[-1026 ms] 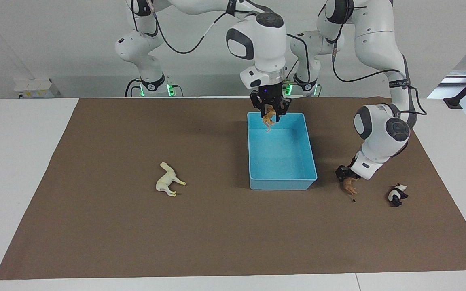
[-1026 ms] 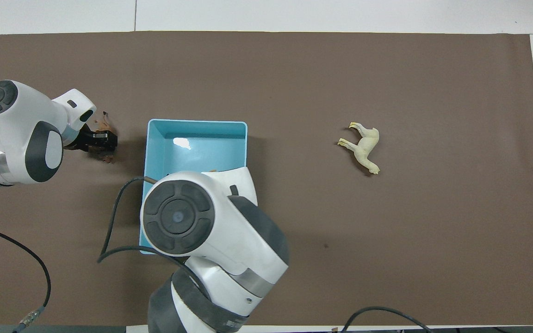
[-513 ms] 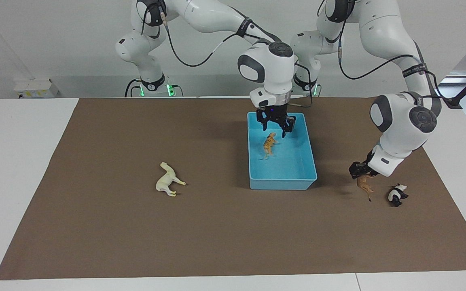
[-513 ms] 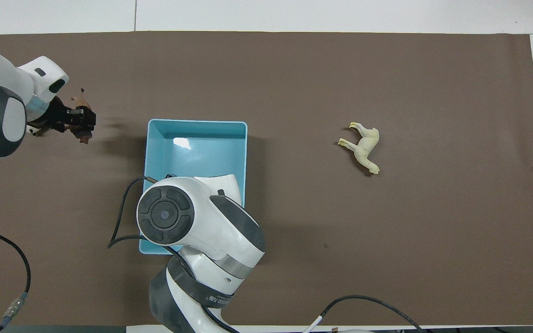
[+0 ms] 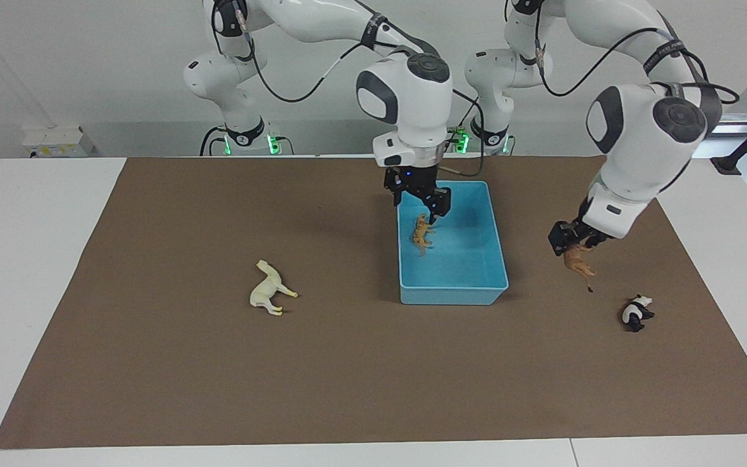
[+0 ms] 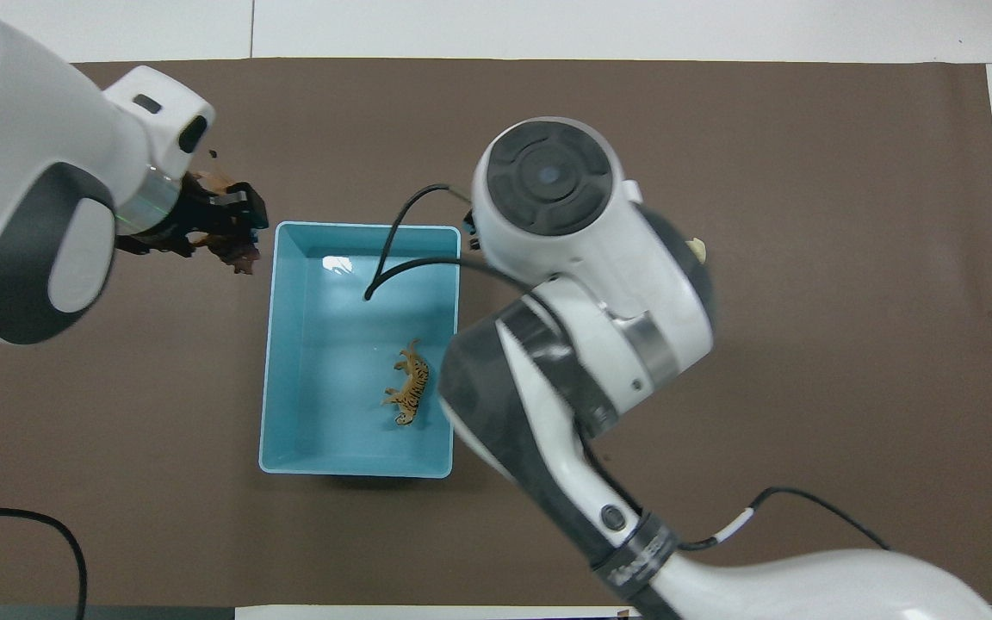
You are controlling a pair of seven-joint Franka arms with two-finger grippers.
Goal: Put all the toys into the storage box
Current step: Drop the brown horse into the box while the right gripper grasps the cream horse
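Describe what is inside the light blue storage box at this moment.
Only the orange striped tiger lies in the storage box. The right arm covers a strip along one wall, so nothing can be told there.

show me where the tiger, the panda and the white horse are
tiger (image 6: pixel 411 393): overhead view, on its striped body, in the storage box.
panda (image 5: pixel 636 312): facing view, on its body.
white horse (image 5: pixel 268 288): facing view, on its flank.

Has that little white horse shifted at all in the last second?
No. The horse lies in the same spot relative to the blue box.
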